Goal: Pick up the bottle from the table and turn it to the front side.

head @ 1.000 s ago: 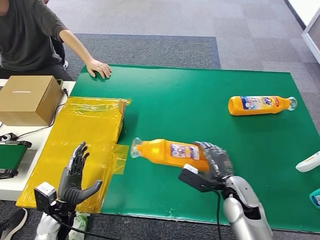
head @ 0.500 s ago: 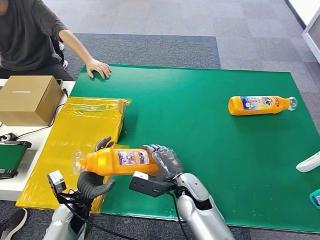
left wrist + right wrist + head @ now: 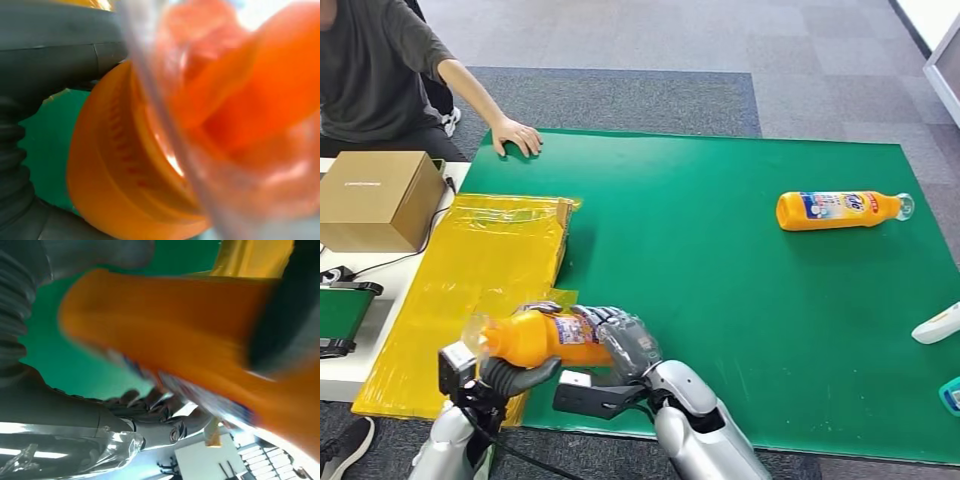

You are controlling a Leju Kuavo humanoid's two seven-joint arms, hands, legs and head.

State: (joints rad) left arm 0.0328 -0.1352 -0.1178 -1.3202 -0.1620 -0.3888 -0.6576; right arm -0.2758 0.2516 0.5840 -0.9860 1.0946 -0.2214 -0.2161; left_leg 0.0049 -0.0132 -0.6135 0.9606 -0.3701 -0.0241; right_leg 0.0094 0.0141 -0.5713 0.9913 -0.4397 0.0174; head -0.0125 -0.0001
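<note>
Right hand (image 3: 626,345) grips the orange bottle (image 3: 539,338) at its base, held level above the mat (image 3: 743,300). Left hand (image 3: 512,375) closes under its neck end. Second bottle (image 3: 841,209) lies far right.

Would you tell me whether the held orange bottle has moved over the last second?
Yes. The bottle went left, from the green mat to the yellow sheet's near corner.

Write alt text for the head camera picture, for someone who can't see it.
Two silver robot arms hold an orange bottle lying sideways above the near edge of a green table: the right hand grips its base end, and the left hand is under its neck. A second orange bottle lies at the far right, and a person's hand rests on the far-left corner.
</note>
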